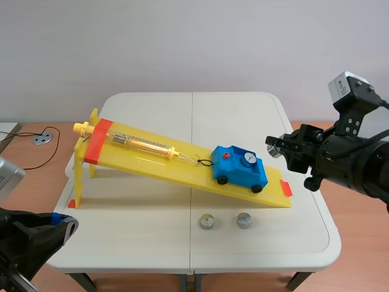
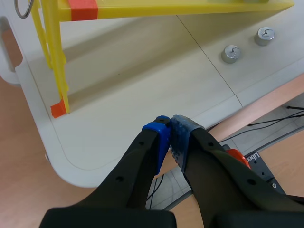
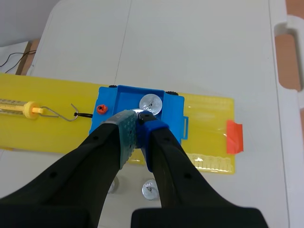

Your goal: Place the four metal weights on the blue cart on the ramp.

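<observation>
Right claw (image 1: 275, 148), raised at right of frame near the blue plastic cart (image 1: 240, 171), grips one round metal weight (image 3: 141, 114). Left claw (image 2: 169, 127) closed, empty, lower left. Cart holds a second weight (image 1: 247, 159) on the yellow ramp (image 1: 152, 159), centre. Two more weights (image 1: 207, 221) lie on the white bench (image 1: 152, 109). Grey wall (image 1: 194, 42) behind.

Blue cart (image 1: 240, 171) low on ramp (image 1: 152, 159) (1 weight (image 1: 247, 159) aboard); 2 weights (image 1: 207, 221) beside; held weight (image 3: 141, 113) in right pincer (image 1: 271, 147)

Bright, even light falls from above. The ramp (image 1: 158, 163) casts a soft shadow on the table (image 1: 152, 243). The weight (image 3: 150, 102) ahead of the jaws of the right gripper (image 3: 139, 121) glares white.
</observation>
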`<act>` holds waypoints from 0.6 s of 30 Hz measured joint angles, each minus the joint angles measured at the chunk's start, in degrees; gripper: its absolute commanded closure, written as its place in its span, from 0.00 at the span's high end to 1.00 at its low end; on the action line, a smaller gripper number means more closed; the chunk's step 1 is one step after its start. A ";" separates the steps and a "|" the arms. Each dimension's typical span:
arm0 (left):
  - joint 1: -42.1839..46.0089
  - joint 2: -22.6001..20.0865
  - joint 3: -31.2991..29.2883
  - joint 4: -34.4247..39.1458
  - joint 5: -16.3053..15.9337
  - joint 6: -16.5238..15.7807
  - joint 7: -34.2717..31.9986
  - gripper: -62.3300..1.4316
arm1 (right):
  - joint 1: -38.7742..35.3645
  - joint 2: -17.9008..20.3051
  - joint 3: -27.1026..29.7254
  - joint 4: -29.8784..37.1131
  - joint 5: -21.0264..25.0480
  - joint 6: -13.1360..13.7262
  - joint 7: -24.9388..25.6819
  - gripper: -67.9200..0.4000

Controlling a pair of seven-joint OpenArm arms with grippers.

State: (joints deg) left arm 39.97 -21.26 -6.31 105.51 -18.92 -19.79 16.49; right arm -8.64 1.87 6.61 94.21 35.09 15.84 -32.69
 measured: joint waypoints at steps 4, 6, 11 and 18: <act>0.00 0.00 0.00 0.00 0.00 0.00 0.00 0.07 | 2.73 -0.31 -0.31 -4.48 -0.11 0.04 0.04 0.01; 0.00 0.00 0.00 0.00 0.00 0.00 0.00 0.07 | 3.98 -0.31 -0.61 -6.71 -0.11 0.57 0.04 0.01; 0.00 0.00 0.00 0.00 0.00 0.00 0.00 0.07 | 6.43 -0.90 -0.81 -10.86 -0.11 2.45 0.07 0.01; 0.02 0.00 0.00 0.00 0.00 0.00 0.00 0.07 | 8.50 -2.16 -1.86 -15.15 -0.13 2.64 0.48 0.01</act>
State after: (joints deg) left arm 39.99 -21.26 -6.31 105.51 -18.92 -19.79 16.49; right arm -0.14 -0.30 4.75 79.07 34.96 18.48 -32.21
